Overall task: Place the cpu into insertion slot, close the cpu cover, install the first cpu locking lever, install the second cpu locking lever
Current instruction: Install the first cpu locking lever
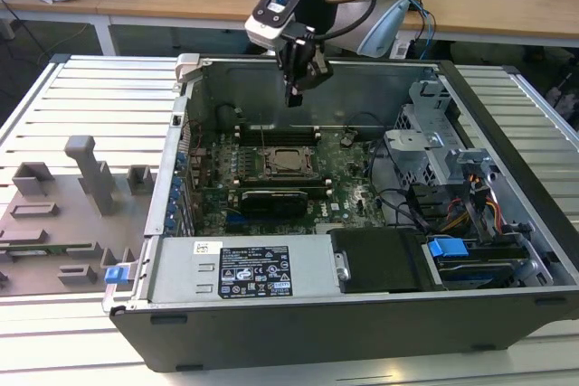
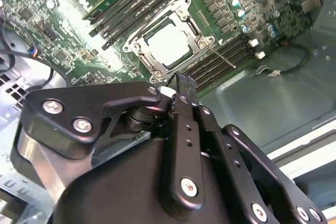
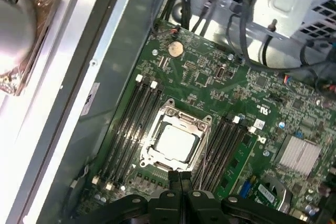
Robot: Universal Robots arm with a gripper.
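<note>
hovering empty, tips together, the pincer sits above the cpu, seated beneath its lowered cpu cover; one locking lever looks unlatched.

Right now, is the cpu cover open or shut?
Shut. In both wrist views the cpu cover lies flat, its window framing the silver top of the cpu; it is not tilted up from the board.

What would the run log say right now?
cpu in insertion slot | cpu cover down | jaws shut, empty, above it
</note>
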